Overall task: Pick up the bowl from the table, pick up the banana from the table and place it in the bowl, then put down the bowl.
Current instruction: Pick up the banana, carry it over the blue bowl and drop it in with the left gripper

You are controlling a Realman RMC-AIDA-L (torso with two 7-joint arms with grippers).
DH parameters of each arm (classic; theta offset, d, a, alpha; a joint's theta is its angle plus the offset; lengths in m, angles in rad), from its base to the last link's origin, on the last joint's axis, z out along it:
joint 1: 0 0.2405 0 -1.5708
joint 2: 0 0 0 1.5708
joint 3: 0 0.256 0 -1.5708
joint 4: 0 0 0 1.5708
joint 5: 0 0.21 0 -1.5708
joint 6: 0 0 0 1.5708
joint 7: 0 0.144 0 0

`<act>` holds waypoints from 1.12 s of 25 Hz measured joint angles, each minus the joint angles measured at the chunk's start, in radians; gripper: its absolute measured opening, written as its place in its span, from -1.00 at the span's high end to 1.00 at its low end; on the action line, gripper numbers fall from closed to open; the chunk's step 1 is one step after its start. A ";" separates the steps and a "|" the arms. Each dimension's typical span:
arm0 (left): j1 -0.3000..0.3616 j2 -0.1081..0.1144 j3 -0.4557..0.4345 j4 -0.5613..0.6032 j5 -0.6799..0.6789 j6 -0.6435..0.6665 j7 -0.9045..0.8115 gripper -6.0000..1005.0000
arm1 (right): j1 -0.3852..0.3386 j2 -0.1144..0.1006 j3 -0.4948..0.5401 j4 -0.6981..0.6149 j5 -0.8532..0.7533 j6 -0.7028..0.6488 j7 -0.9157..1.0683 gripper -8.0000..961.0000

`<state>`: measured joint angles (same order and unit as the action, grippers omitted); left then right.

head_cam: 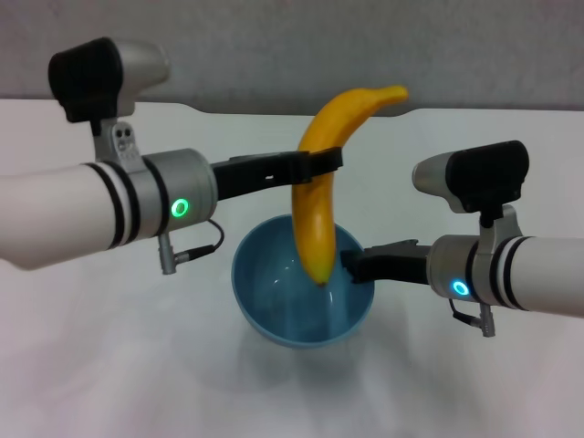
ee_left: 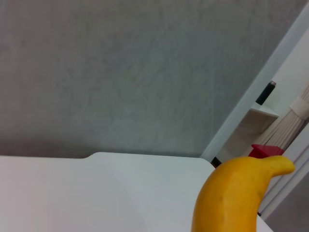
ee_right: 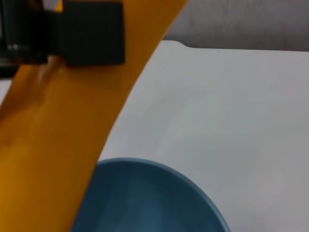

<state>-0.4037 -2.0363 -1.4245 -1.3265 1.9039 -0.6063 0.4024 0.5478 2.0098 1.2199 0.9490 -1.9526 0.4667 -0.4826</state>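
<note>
The light blue bowl point(head_cam: 297, 301) is held above the white table point(head_cam: 109, 365) by my right gripper point(head_cam: 358, 265), which is shut on its right rim. My left gripper point(head_cam: 321, 164) is shut on the yellow-orange banana point(head_cam: 319, 210) near its middle. The banana hangs almost upright, its lower end above the bowl and its upper end curving up to the right. The banana's end also shows in the left wrist view point(ee_left: 231, 198). In the right wrist view the banana point(ee_right: 63, 145) fills one side above the bowl's rim point(ee_right: 159, 193), with the left gripper's dark fingers point(ee_right: 91, 31) on it.
The table's far edge with its shallow notch point(head_cam: 420, 111) meets a grey wall point(head_cam: 292, 46). In the left wrist view, a white shelf point(ee_left: 258, 121) with a red object point(ee_left: 265, 150) stands beyond the table corner.
</note>
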 joint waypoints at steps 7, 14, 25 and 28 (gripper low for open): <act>0.040 -0.004 -0.009 0.064 -0.092 0.007 0.123 -0.08 | -0.034 -0.004 0.033 0.039 -0.003 0.004 -0.017 0.89; 0.040 -0.005 -0.001 0.117 -0.176 0.019 0.196 -0.08 | -0.044 -0.005 0.048 0.059 -0.004 0.015 -0.034 0.89; 0.023 -0.007 -0.001 0.188 -0.214 0.029 0.239 -0.17 | -0.039 -0.005 0.050 0.062 -0.005 0.025 -0.035 0.88; 0.022 -0.007 -0.001 0.191 -0.222 0.029 0.244 -0.26 | -0.039 -0.005 0.050 0.058 -0.005 0.025 -0.035 0.88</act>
<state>-0.3813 -2.0432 -1.4250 -1.1355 1.6821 -0.5770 0.6466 0.5088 2.0049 1.2701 1.0074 -1.9575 0.4913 -0.5179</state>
